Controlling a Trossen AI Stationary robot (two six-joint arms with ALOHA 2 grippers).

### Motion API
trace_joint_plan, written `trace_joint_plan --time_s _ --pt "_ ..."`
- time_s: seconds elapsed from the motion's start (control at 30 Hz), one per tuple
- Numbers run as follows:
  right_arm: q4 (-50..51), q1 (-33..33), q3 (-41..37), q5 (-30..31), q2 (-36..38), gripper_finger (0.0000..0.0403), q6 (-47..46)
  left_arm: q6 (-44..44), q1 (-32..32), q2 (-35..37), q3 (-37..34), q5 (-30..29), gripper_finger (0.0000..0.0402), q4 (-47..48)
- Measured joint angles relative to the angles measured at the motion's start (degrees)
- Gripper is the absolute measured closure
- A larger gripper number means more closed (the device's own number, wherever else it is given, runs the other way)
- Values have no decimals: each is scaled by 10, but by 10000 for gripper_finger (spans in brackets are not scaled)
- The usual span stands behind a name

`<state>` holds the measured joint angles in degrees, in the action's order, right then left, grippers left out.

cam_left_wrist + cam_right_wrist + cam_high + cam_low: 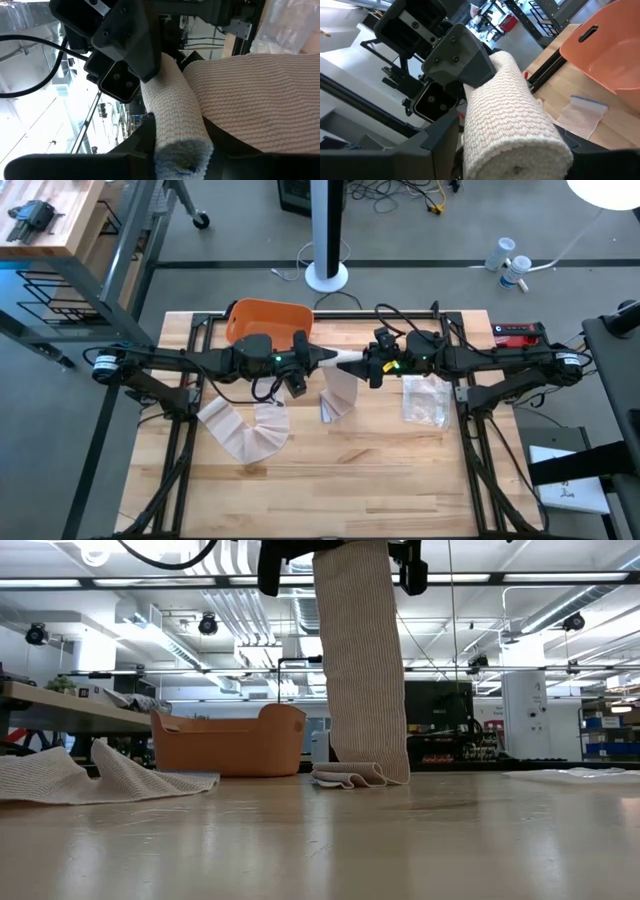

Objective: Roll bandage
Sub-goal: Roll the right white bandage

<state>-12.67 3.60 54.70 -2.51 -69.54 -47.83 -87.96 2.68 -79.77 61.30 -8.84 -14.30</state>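
Up above the table's middle, the left gripper (322,358) and the right gripper (358,362) meet tip to tip, each with its jaws closed on one end of the rolled part of a cream ribbed elastic bandage (175,120), which spans the short gap between them. From that roll the loose tail (362,660) hangs straight down below the jaws and ends in a small folded heap on the pale wooden table (380,470). Beyond, off to the left gripper's side, a second crumpled beige bandage strip (245,430) lies flat. Behind the left arm sits an orange plastic basin (268,318); beside the right arm lies a clear plastic wrapper (425,400).
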Motion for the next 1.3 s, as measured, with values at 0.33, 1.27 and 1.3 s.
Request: trace_joint_plan --time_s 0.33,1.27,1.3 --pt "-5 0 0 -8 0 170 -7 -10 -7 2 0 2 321 3" --pt "8 0 -4 -6 0 285 47 191 -27 16 0 9 212 38" --pt "9 0 -4 -5 0 286 58 220 -31 19 -1 0 200 43"
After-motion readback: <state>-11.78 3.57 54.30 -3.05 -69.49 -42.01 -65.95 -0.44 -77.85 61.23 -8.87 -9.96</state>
